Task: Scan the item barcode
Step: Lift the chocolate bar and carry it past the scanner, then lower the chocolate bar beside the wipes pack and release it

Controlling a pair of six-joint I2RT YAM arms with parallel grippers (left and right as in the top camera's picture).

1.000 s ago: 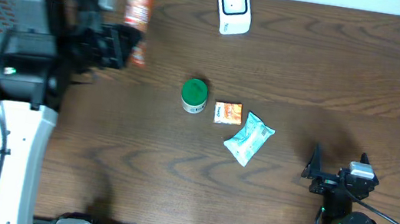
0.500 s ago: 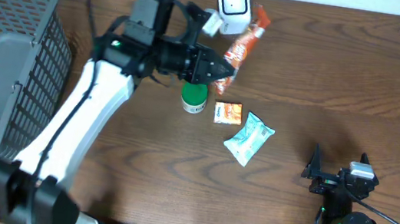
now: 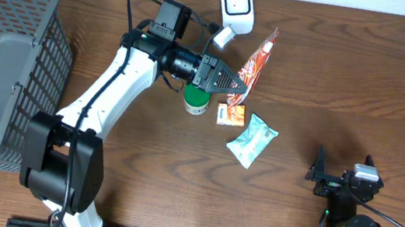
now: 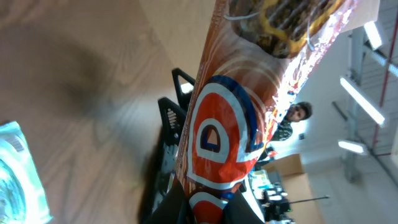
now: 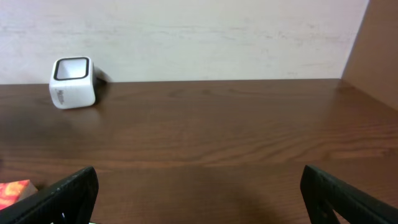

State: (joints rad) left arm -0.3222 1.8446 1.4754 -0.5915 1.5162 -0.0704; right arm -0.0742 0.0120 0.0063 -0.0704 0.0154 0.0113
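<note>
Overhead: left tool [image 3: 231,84] clenched on snack packet [image 3: 257,58], now near scanner [image 3: 237,7].
Came over from basket [image 3: 48,26] side, you're near scanning; right tool [image 3: 343,165] released.

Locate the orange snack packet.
Overhead, upper centre: the snack packet is clamped by the left gripper, right of and below the white scanner, near the orange box.

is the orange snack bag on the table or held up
Held up: the left gripper is shut on one end of the snack bag, clear of the table.
</note>
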